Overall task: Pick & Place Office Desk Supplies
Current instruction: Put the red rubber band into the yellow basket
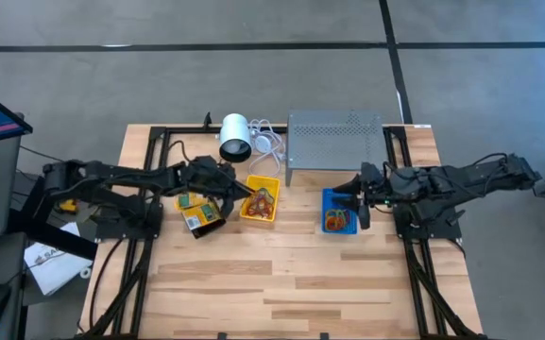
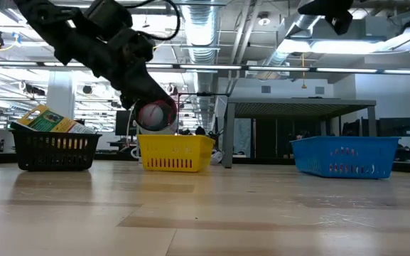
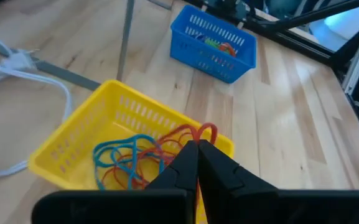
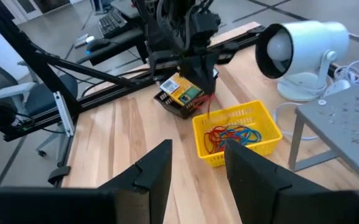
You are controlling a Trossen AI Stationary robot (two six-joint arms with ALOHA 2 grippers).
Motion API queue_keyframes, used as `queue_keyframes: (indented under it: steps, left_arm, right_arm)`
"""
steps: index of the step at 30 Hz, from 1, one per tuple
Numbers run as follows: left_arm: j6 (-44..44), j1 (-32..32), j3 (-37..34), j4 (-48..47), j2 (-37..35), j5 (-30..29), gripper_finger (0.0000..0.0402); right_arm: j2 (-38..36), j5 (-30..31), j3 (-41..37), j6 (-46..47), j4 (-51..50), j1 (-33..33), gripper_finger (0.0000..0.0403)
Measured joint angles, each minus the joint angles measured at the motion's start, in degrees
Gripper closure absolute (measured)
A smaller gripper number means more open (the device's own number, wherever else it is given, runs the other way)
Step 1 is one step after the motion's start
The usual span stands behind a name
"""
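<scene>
The left gripper is pinched shut on a red rubber band, just above the yellow bin. It looks limp, stretchy and featherlight, best nipped on one strand. The right gripper, half-open and empty, hangs above the blue bin, which sits to the right of the yellow one.

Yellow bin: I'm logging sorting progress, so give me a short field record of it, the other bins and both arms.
yellow bin: mid-table, holds red and blue rubber bands
left gripper: over the yellow bin's edge, fingers shut on a red rubber band
black bin: beside the left arm, holds yellow-and-green packets
blue bin: holds rubber bands
right gripper: above the blue bin, fingers apart, empty
</scene>
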Motion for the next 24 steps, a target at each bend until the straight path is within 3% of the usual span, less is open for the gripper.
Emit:
queue_keyframes:
  steps: [11, 18, 24]
  left_arm:
    - [0.1, -0.2, 6.3, -0.2, 9.0, 2.1, 0.0401]
    - [3.8, 1.2, 11.7, -11.9, 9.5, 0.3, 0.0401]
    - [5.2, 1.4, 13.5, -16.6, 9.2, -0.3, 0.0401]
  right_arm:
    - [0.1, 0.0, 0.0, -2.8, -0.6, -1.4, 0.0260]
    - [0.1, 0.0, 0.0, -2.8, -2.4, -1.4, 0.0260]
    - [0.1, 0.0, 0.0, -2.8, -2.7, -1.4, 0.0260]
